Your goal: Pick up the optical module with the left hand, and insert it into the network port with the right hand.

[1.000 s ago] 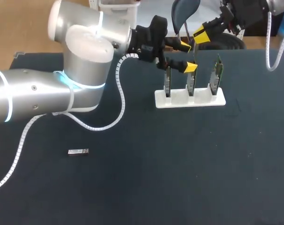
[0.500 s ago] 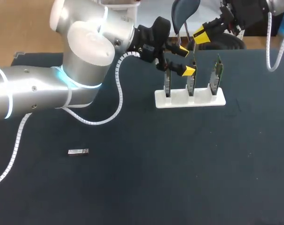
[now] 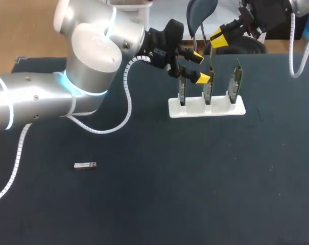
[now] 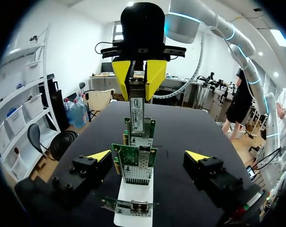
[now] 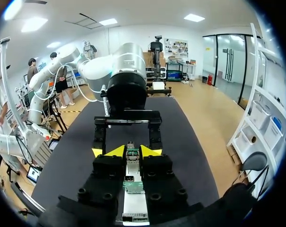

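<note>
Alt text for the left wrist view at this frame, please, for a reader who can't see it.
The right gripper, fingers down, is shut on an upright optical module over a row of three green network cards standing in a white holder on the dark table. The left gripper, open, has a finger on each side of the row.

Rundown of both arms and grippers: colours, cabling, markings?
Left arm: thick silver-white rounded links, glowing light-blue joint rings, white spiral-wrapped cable alongside. Right arm: same silver finish and blue rings, with a white spiral cable. Left gripper and right gripper: black bodies, two fingers each with bright yellow wedge tips. No markings legible.
</note>
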Robot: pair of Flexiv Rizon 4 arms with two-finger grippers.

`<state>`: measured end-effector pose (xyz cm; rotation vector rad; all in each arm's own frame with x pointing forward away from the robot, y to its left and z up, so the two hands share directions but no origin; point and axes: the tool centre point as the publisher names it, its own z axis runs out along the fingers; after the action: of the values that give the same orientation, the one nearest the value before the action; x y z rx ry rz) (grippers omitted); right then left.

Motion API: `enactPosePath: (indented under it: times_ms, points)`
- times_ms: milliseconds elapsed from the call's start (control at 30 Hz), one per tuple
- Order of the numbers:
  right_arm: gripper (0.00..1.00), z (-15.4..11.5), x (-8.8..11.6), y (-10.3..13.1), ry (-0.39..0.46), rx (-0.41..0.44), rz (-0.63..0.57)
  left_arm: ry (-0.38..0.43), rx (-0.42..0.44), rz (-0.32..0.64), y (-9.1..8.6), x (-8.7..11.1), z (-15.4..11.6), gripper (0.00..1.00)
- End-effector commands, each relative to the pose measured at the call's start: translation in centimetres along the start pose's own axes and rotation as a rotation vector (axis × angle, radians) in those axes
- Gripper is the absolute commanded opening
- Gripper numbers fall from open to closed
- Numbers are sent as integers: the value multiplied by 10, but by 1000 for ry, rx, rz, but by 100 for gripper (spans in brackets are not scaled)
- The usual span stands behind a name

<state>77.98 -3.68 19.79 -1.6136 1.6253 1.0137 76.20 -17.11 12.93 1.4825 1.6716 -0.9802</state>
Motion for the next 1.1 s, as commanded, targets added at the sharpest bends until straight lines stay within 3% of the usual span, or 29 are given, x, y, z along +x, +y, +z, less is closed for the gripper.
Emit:
enactPosePath:
  times_ms: [33, 1100]
  points:
    - [0, 1, 1, 3, -1, 7, 0, 19, 9, 4, 3, -3, 1, 100]
    - [0, 1, 2, 2, 6, 4, 2, 62, 37, 5, 1, 0, 3, 100]
